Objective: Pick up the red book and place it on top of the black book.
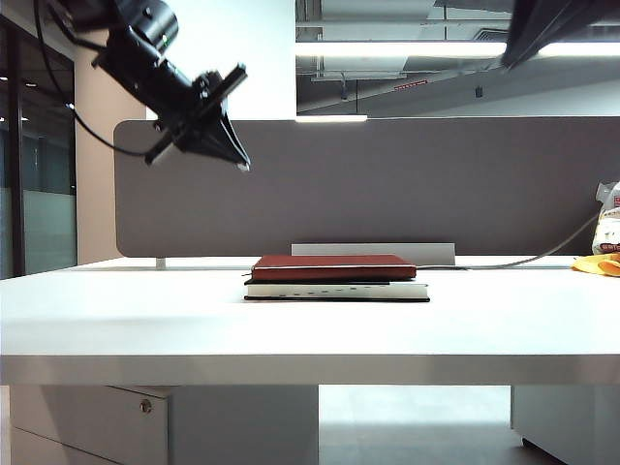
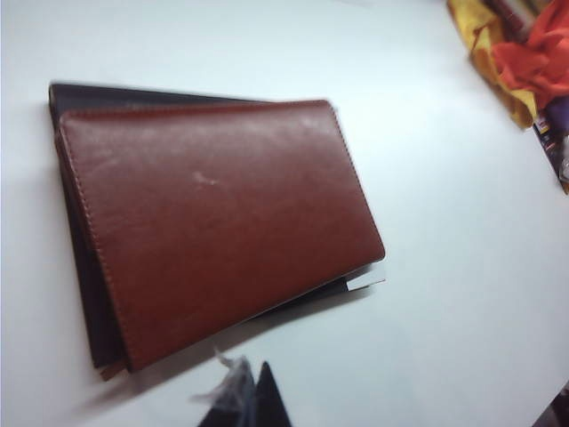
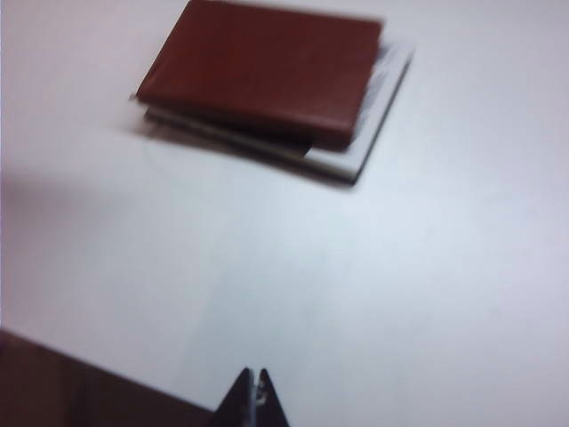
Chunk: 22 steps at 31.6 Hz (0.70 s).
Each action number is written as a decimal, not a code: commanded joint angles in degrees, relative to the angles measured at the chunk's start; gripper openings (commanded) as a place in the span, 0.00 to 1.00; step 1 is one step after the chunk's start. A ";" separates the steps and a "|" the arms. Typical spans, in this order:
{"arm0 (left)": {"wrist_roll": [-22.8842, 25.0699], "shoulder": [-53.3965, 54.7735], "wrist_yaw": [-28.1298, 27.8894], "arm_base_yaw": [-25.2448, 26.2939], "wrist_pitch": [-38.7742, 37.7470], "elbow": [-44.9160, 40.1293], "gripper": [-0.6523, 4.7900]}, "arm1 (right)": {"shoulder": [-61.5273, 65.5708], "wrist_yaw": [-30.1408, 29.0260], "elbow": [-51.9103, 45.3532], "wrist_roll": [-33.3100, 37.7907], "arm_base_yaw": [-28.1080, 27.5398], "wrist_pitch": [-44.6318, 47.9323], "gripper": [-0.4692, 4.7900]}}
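red book: the red book (image 1: 333,266) is lying flat on top of the black book (image 1: 339,290), pretty much mid-desk. It's turned a bit off square, so the covers don't line up. In the left wrist view the red book (image 2: 213,222) covers most of the stack, with the black book (image 2: 76,191) peeking out along one long side and at a corner.

black book: flat on the white desk (image 1: 145,310), white page edges facing the exterior camera. The right wrist view is blurry, but the red book (image 3: 262,71) still clearly sits on the black book (image 3: 369,133), whose white edge sticks out on one side.

left hand: the left hand (image 1: 235,160) is up in the air at the upper left of the exterior view, well clear of the books, tips pressed together, nothing in them. Its dark tips (image 2: 253,400) barely show in its own wrist view.

right hand: only the dark arm at the top right of the exterior view. In its wrist view the right hand (image 3: 252,396) has its tips pressed together, empty, above bare desk, away from the books.

other stuff: grey partition (image 1: 387,184) behind the desk, yellow and orange cloth (image 2: 516,53) off to the side.
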 commanded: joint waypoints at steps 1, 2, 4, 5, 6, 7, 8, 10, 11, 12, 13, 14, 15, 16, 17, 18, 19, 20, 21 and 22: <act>2.56 -2.75 -2.10 0.07 -2.89 0.28 0.11 | -3.52 3.28 0.22 0.26 0.02 -1.22 0.08; 2.89 -3.43 -2.49 0.07 -3.76 0.28 0.11 | -4.35 3.54 0.22 0.55 0.02 -1.77 0.08; 4.02 -5.05 -3.34 0.07 -5.73 0.22 0.11 | -5.90 4.74 0.17 0.63 0.02 -2.64 0.08; 4.46 -5.99 -3.98 0.07 -6.27 -0.07 0.11 | -6.58 5.25 0.07 0.70 0.02 -2.82 0.08; 5.05 -6.93 -4.59 0.07 -6.62 -0.42 0.11 | -7.30 6.03 0.00 0.74 0.02 -3.17 0.08; 5.22 -8.17 -4.94 0.07 -6.47 -1.18 0.11 | -7.87 6.05 0.00 0.74 0.02 -3.56 0.08; 5.25 -9.33 -5.53 0.07 -6.21 -1.97 0.11 | -8.37 6.08 -0.02 0.76 0.02 -3.76 0.08; 5.29 -12.13 -7.04 0.07 -5.29 -4.15 0.11 | -9.27 6.03 -0.04 0.76 0.02 -4.11 0.08; 5.33 -13.53 -7.87 0.07 -4.85 -5.18 0.11 | -9.75 6.05 -0.04 0.76 0.02 -4.33 0.08; 5.95 -15.10 -8.94 0.07 -4.66 -6.34 0.11 | -10.10 6.08 -0.07 0.74 0.02 -4.48 0.08; 6.54 -16.35 -9.62 0.07 -4.68 -7.13 0.11 | -10.51 6.25 -0.09 0.76 0.02 -4.81 0.08; 7.04 -17.62 -10.38 0.07 -4.61 -7.98 0.11 | -10.80 6.47 -0.17 0.74 0.02 -4.96 0.08; 7.63 -19.21 -11.28 0.07 -4.28 -9.25 0.11 | -11.26 6.93 -0.44 0.72 0.02 -5.11 0.08; 7.87 -20.65 -11.85 0.07 -4.02 -10.45 0.11 | -11.80 7.32 -0.83 0.72 0.02 -5.33 0.08; 7.85 -22.45 -12.46 0.07 -3.26 -12.20 0.11 | -12.22 7.37 -1.27 0.72 0.02 -5.46 0.08; 7.85 -23.96 -12.52 0.07 -2.45 -13.75 0.11 | -12.79 7.34 -1.84 0.74 0.02 -5.46 0.08; 7.74 -25.97 -13.03 0.07 -1.29 -15.96 0.11 | -13.53 7.32 -2.69 0.76 0.02 -5.44 0.08; 7.58 -27.63 -13.79 0.07 -0.28 -17.90 0.11 | -14.14 7.39 -3.43 0.79 0.02 -5.40 0.08; 7.61 -29.33 -14.78 0.07 0.87 -20.02 0.11 | -14.80 7.52 -4.26 0.87 0.02 -5.38 0.08; 7.61 -31.69 -15.82 0.07 1.90 -22.69 0.11 | -15.78 7.76 -5.46 1.16 0.02 -5.18 0.08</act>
